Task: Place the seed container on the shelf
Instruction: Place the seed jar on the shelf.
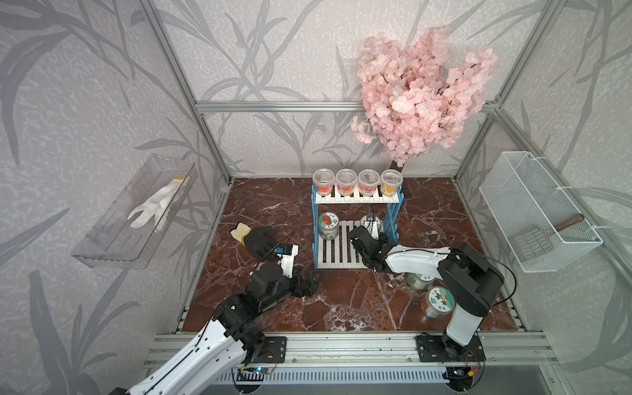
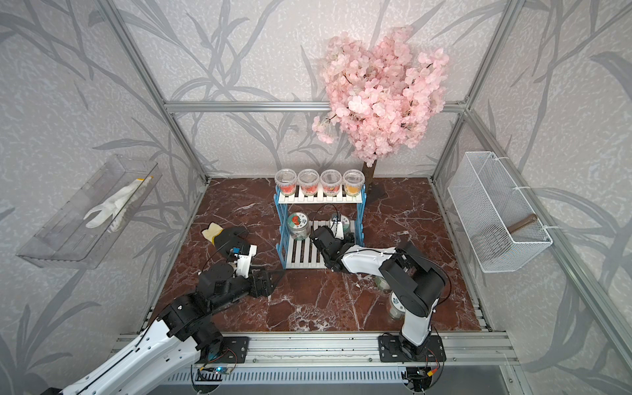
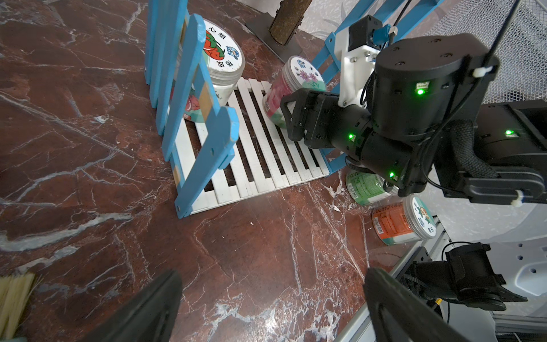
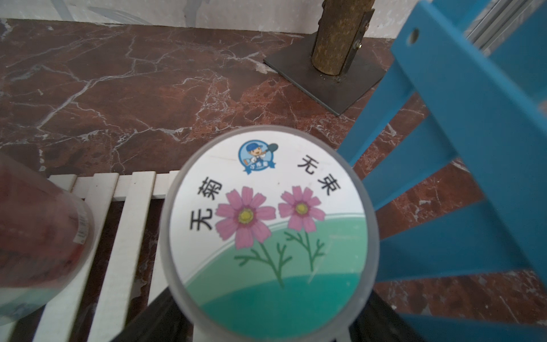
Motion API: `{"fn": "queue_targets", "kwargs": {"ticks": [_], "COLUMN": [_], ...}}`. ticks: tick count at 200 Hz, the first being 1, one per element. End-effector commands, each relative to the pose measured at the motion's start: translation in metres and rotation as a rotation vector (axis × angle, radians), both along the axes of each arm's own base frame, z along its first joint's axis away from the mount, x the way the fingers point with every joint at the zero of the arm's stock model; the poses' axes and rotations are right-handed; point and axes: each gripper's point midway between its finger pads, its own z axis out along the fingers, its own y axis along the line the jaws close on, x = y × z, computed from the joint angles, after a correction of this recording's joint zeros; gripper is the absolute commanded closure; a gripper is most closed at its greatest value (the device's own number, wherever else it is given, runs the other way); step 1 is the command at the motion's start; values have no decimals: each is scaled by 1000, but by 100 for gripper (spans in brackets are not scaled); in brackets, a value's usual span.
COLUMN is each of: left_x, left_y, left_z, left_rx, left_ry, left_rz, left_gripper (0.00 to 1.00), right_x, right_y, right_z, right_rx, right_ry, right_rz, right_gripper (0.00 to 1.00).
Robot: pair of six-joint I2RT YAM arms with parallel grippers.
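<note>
The right gripper point(image 3: 281, 114) reaches in between the blue side frames of the shelf point(image 3: 266, 165), low over its bottom white slatted board. Its jaws are partly closed and clamped on the body of the flower seed jar point(image 3: 307, 77), one finger on each side. In the right wrist view the jar's lid, printed with two pink flowers, sits between the dark fingers point(image 4: 154, 316). The jar is tilted, with its lid facing up toward the gripper's wrist. Its base is down at the slats, close to the side frame nearest the gripper, but I cannot tell whether it rests on them.

On the gripper's other side, clear of its fingers, a tomato seed jar point(image 1: 328, 224) stands upright on the same board. Above the gripper, four clear cups point(image 1: 357, 181) line the top board. Behind the gripper and under its arm, a green-labelled jar point(image 3: 365, 186) and a carrot seed jar point(image 3: 395, 225) stand upright on the red marble worktop point(image 1: 342, 307).

The left gripper point(image 1: 309, 284) hangs over bare worktop just in front of the shelf, with its jaws spread fully and nothing between them. A black work glove point(image 1: 260, 239) lies behind it.
</note>
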Motion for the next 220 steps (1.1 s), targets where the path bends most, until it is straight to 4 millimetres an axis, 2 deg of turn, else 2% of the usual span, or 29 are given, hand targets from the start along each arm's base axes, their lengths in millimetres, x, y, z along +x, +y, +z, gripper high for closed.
{"fn": "queue_targets", "kwargs": {"ticks": [1, 146, 220], "left_x": [0, 0, 0], "left_y": [1, 3, 3], "left_z": [-7, -7, -6], "left_rx": [10, 14, 14], "left_ry": [10, 8, 7], "left_rz": [4, 11, 13], "left_gripper": [0, 0, 0], "right_x": [3, -1, 1], "right_y": [-6, -5, -4], "right_z": [8, 14, 5], "right_rx": [-3, -8, -35], "right_ry": [-17, -2, 11], "right_rz": [-24, 10, 16], "right_gripper": [18, 18, 19]}}
